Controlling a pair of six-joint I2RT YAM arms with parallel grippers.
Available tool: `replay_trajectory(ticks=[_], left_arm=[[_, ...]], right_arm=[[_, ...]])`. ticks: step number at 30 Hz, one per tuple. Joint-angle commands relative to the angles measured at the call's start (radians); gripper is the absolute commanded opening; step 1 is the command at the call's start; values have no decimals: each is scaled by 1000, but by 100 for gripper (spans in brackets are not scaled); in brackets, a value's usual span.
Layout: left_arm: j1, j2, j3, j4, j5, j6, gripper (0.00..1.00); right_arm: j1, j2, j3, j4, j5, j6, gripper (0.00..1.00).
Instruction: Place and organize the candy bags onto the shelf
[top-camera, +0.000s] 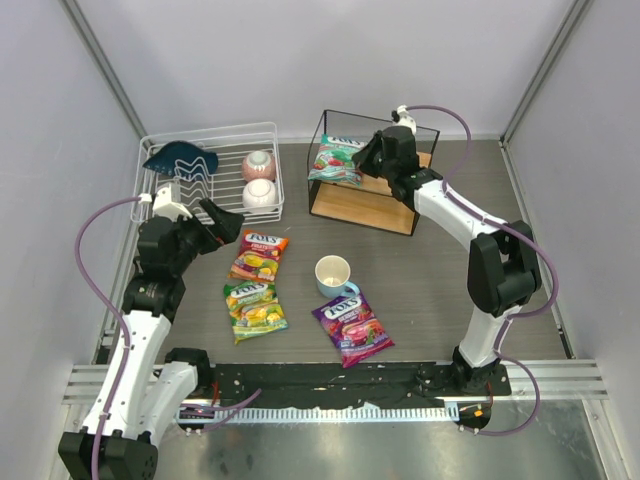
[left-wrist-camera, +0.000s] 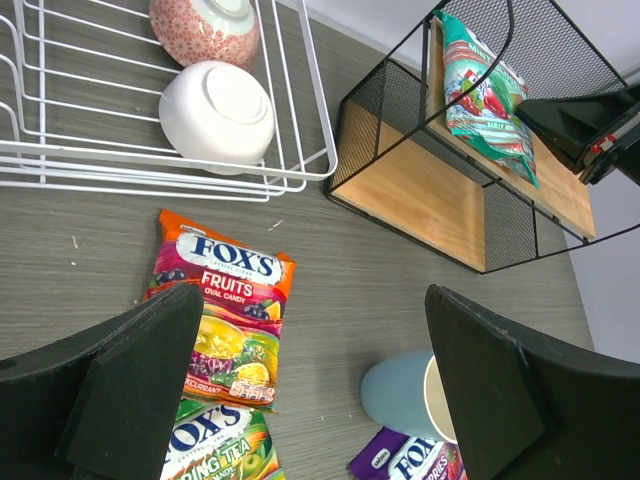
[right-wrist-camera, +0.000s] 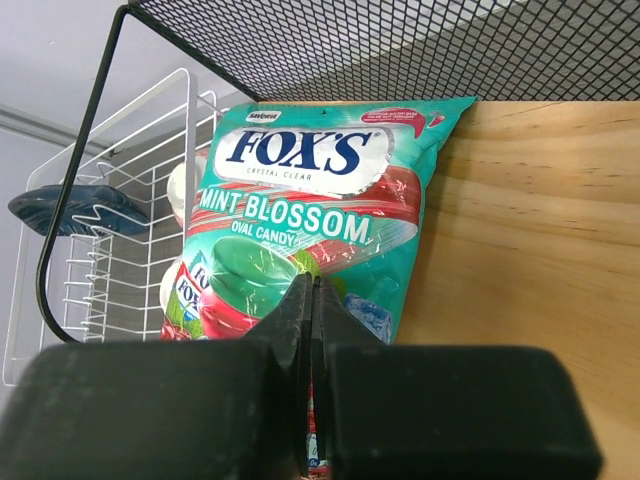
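The shelf (top-camera: 365, 205) stands at the back right. My right gripper (top-camera: 366, 160) is shut at the right side of the teal-green candy bag (top-camera: 335, 158), which lies on the upper wooden board (right-wrist-camera: 520, 250) against the mesh; the bag (right-wrist-camera: 310, 220) fills the right wrist view ahead of the gripper (right-wrist-camera: 313, 300). My left gripper (top-camera: 225, 222) is open and empty, hovering (left-wrist-camera: 315, 310) above the orange-red bag (left-wrist-camera: 220, 320). The orange-red bag (top-camera: 260, 255), the yellow-green bag (top-camera: 254, 310) and the purple bag (top-camera: 352, 328) lie flat on the table.
A pale blue cup (top-camera: 332, 273) stands between the orange-red and purple bags. The white wire dish rack (top-camera: 210, 132) at the back left holds a pink bowl (top-camera: 259, 165), a white bowl (top-camera: 259, 193) and a dark blue dish (top-camera: 180, 158).
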Motion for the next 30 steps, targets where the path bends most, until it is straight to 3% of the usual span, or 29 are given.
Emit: replay_trajectory(ticks=[1,10,15,23,30], left_arm=[[6,-12,25,2,15,1,100],[4,5,22,14,25,-11,100],[7,8,18,20,25,-13,99],[9,31,24,25,43,-22,100],[9,51,35,28,52,-34,100]], right_arm=[[3,-44,15,22,16,-7,1],[5,-183,155,-92,-2,-63,4],[23,-353,-72,-122,7,-109,23],[105,-812,-500,-207,29,-177,35],[111,-1113,-769,-382,-41,-88,42]])
